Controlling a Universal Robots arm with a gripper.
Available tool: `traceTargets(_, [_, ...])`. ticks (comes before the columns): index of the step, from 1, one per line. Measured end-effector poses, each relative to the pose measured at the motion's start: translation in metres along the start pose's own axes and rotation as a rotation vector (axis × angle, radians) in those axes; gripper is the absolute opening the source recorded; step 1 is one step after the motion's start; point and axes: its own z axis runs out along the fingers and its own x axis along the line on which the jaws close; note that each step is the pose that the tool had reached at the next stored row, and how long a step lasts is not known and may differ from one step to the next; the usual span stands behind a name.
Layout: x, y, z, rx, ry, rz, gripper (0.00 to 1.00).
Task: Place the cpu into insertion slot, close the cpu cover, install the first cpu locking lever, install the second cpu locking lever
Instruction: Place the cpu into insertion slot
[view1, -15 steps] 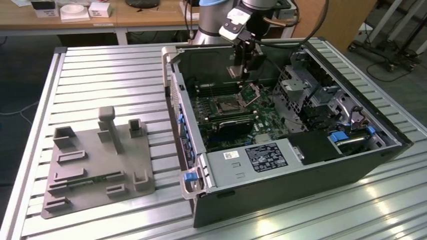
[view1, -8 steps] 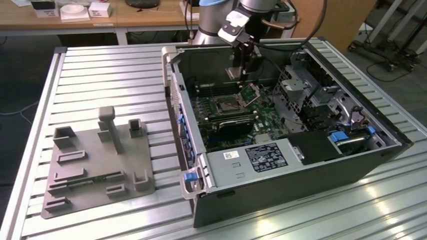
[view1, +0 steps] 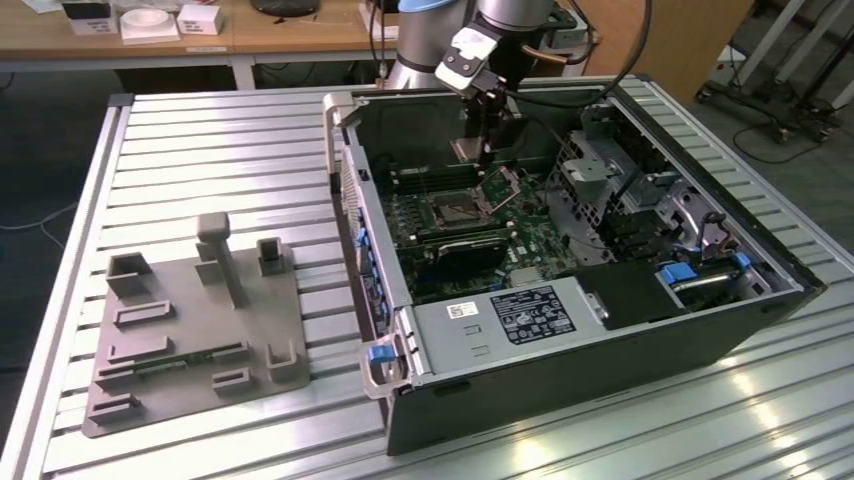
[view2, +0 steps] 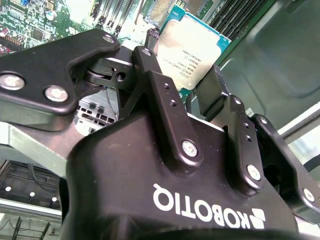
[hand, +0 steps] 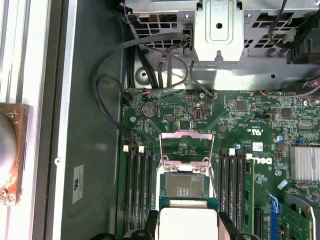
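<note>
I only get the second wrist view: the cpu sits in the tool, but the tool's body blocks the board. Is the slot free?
Observer: Yes. In the first wrist view the slot is bare, its dark centre showing. The cpu is not in it.
Operator: And the cover?
Observer: The cover is open, tipped up off the slot.
Operator: Where is the arm overall?
Observer: In the exterior view the tool hangs inside the open case, over the board and near the slot.
</note>
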Motion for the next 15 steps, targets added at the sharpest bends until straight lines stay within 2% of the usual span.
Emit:
traceTargets(11, [0.0000,0.0000,0.0004,-0.0001,0.0000,0.000,0.54])
traceTargets(15, [0.0023,-0.0001,0.0069,0.0002,-0.0051,0.000,0.54])
